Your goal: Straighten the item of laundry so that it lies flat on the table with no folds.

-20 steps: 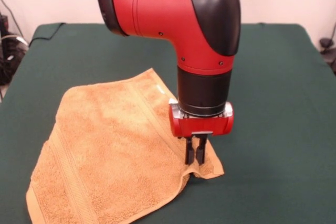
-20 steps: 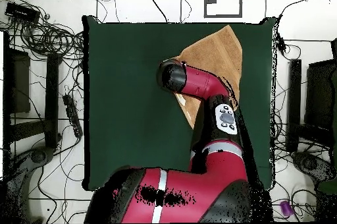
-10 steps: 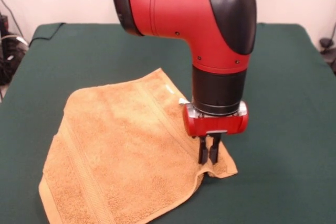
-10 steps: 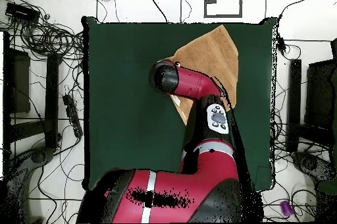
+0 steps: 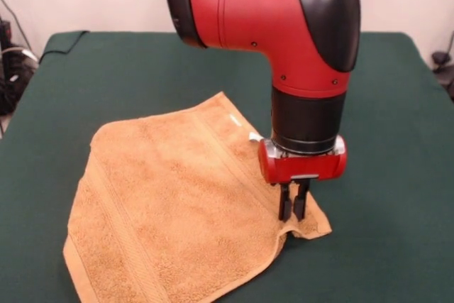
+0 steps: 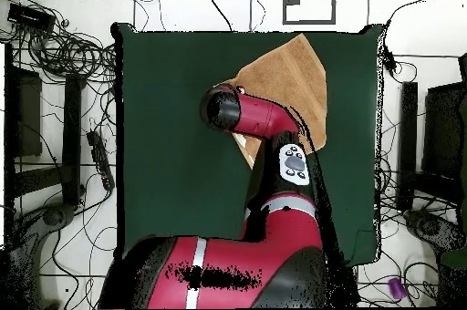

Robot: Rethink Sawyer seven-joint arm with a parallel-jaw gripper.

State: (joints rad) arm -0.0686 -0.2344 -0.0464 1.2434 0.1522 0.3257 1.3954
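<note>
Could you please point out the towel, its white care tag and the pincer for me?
towel (image 5: pixel 170 204): front view, middle of its terry surface.
white care tag (image 5: pixel 254 136): front view, tag at the towel's edge.
pincer (image 5: pixel 293 212): front view, between its fingertips.

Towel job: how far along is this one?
Partly done. Most of the towel already lies spread on the table. In hand: the gripper is shut on the towel's corner nearest the arm, where the cloth is puckered. Left: that corner must flatten, and the edge below it curls up. The overhead view hides this corner under the arm.
</note>
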